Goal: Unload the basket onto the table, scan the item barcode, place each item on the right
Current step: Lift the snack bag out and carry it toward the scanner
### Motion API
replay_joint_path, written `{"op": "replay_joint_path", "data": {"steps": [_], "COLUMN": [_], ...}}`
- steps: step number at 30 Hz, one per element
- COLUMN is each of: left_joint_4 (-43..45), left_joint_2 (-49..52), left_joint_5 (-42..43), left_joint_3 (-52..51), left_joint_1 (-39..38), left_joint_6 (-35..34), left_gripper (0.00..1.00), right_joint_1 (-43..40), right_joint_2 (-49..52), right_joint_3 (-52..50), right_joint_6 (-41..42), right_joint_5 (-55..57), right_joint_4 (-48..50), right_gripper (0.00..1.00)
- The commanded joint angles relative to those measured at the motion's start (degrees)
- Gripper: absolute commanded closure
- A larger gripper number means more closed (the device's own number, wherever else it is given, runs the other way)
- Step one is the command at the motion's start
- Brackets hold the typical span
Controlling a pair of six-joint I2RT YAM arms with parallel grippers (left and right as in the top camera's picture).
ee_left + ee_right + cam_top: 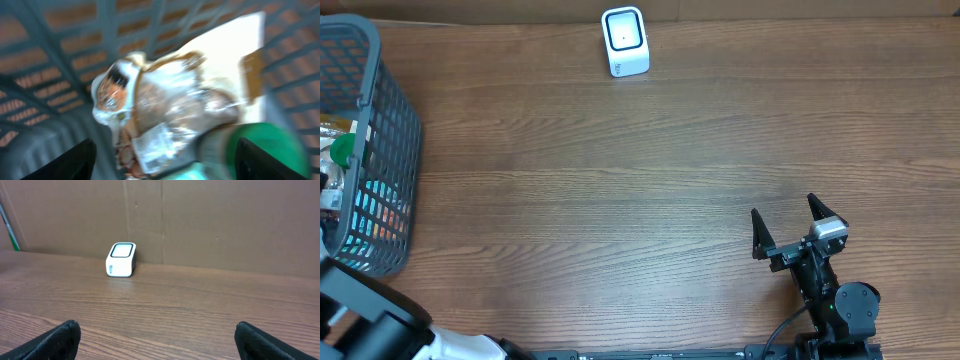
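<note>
Left gripper [167, 156], jaws spread, points down into the grey plastic mesh basket [395, 140] over a clear-wrapped food packet [170, 105], while the open right gripper [784, 210] is held still, facing the white box-shaped scanner [625, 42] across the wooden table [620, 200].

A slate-grey lattice is shown on the basket [390, 130] at the left edge, with teal, orange and green glimpsed through it. Warm brown wood grain is seen right across the table [620, 200]. At top centre, the scanner [625, 42] is shown white, its window dark-rimmed. The right gripper [783, 207] is seen in black.
</note>
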Motion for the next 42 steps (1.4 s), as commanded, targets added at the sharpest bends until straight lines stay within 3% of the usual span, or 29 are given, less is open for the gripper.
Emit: {"op": "replay_joint_path", "data": {"steps": [1,11,18,21,23,25,28,42], "left_joint_4": [0.2,8.2,18.2,20.3,20.8,21.1,22.0,20.9], "left_joint_2": [3.9,11.8,18.7,20.9,21.4,21.4,21.0,7.9], "left_joint_5": [-3.8,-2.5,7.6,9.9,10.5,10.5,10.6,13.2], "left_joint_3": [0.1,0.1,0.1,0.1,0.1,0.1,0.1,0.1], "left_joint_1": [0.3,0.2,0.2,0.2,0.2,0.2,0.2,0.2], "left_joint_6": [1.1,-0.2,-0.2,-0.2,-0.2,-0.2,-0.2,-0.4], "left_gripper": [0.24,0.07,0.08,0.21,0.39,0.67,0.89,0.96], "right_joint_1": [-0.3,-0.3,-0.3,-0.3,-0.3,-0.3,-0.3,-0.3], "right_joint_2": [-0.7,-0.7,-0.7,-0.7,-0.7,-0.7,-0.7,-0.7], "right_joint_3": [-0.6,-0.6,-0.6,-0.6,-0.6,-0.6,-0.6,-0.6], "right_joint_6": [0.2,0.2,0.2,0.2,0.2,0.2,0.2,0.2], "right_joint_5": [-0.3,-0.3,-0.3,-0.3,-0.3,-0.3,-0.3,-0.3], "right_joint_4": [0.3,0.3,0.3,0.3,0.3,0.3,0.3,0.3], "right_gripper": [0.0,0.0,0.0,0.0,0.0,0.0,0.0,0.0]}}
